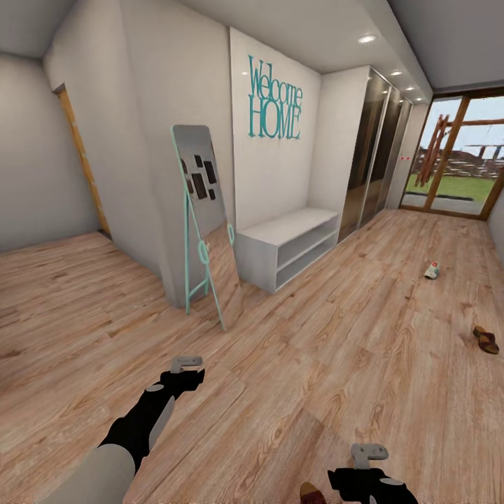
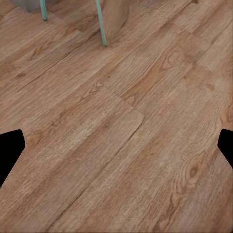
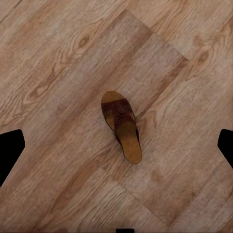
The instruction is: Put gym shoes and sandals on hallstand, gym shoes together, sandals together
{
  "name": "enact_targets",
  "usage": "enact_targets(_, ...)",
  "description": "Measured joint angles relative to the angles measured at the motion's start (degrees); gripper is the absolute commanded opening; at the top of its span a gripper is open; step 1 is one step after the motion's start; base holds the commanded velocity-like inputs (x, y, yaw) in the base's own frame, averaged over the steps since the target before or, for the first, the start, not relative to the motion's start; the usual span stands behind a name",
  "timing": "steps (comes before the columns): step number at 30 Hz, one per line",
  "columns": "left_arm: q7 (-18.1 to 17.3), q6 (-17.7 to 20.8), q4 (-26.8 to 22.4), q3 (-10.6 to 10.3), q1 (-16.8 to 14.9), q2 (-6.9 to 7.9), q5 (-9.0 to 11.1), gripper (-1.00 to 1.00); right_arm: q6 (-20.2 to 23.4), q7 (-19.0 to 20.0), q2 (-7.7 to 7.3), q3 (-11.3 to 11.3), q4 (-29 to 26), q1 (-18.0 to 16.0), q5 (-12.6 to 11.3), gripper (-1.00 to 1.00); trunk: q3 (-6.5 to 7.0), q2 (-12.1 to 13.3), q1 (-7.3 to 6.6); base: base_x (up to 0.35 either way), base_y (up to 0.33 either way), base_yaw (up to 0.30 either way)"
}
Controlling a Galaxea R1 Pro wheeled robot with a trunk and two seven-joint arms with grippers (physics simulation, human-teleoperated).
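Note:
One dark brown sandal [image 3: 121, 127] lies flat on the corridor floor [image 3: 58, 58], straight below my right gripper [image 1: 369, 453], whose fingers [image 3: 9, 150] stand wide apart above it, open and empty. That sandal [image 1: 311, 493] also peeks in at the head view's lower edge. A second sandal [image 1: 486, 339] lies far to the right. One gym shoe [image 1: 432, 270] sits farther off towards the glass door. The pale hallstand [image 1: 287, 245] stands against the wall under the sign. My left gripper [image 1: 185, 364] hovers open over bare floor [image 2: 121, 121].
A teal-framed standing mirror [image 1: 206, 224] leans against the wall corner left of the hallstand; its legs [image 2: 102, 24] show in the left wrist view. Dark wardrobe doors [image 1: 378, 154] line the wall beyond. A glass door [image 1: 462, 157] closes the corridor's far end.

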Motion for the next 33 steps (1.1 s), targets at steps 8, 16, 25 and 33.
enact_targets(8, 0.0, -0.02, 0.01, 0.0, -0.01, 0.0, 0.0, 1.0, -9.36, 0.09, -0.21, 0.05, 0.38, 0.0, 0.19, 1.0, -2.11, -3.21, 1.76, 0.0, 0.0, 0.0)
enact_targets(16, 0.0, -0.01, 0.01, 0.0, 0.0, 0.0, 0.0, 1.0, -23.22, 0.16, -1.76, 0.0, 4.99, -0.01, -0.03, 1.0, -3.66, -6.42, 3.52, 0.0, 0.0, 0.0)
enact_targets(25, -0.04, -0.03, 0.01, -0.05, 0.0, 0.0, 0.0, 1.0, -24.22, 0.11, -1.97, 0.3, 5.96, 0.03, 0.19, 1.0, -5.28, -10.03, 5.49, 0.0, 0.0, 0.0)
enact_targets(33, -0.08, -0.03, 0.01, -0.08, 0.0, 0.0, 0.0, 1.0, -24.28, 0.16, -2.26, 0.26, 12.04, 0.24, 0.2, 1.0, -6.72, -13.24, 7.25, 0.0, 0.0, 0.0)
